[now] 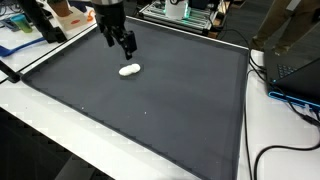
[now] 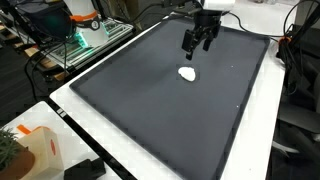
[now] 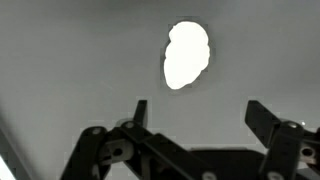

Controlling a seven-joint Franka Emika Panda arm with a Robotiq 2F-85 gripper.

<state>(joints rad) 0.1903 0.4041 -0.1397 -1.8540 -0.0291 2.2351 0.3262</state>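
Note:
A small white lumpy object (image 1: 130, 69) (image 2: 187, 73) (image 3: 186, 54) lies on the dark grey mat (image 1: 150, 110) (image 2: 160, 110). My gripper (image 1: 125, 44) (image 2: 198, 40) (image 3: 199, 112) hangs a little above the mat, just beyond the white object in both exterior views. Its black fingers (image 3: 262, 120) stand wide apart with nothing between them. In the wrist view the white object sits ahead of the fingertips, clear of them and not touched.
The mat covers a white table (image 1: 40, 140) (image 2: 90, 130). Cables (image 1: 290, 100) and a laptop-like device run along one side. A wire rack with a green-lit device (image 2: 85, 40) and an orange object (image 2: 35, 150) stand past the table edges.

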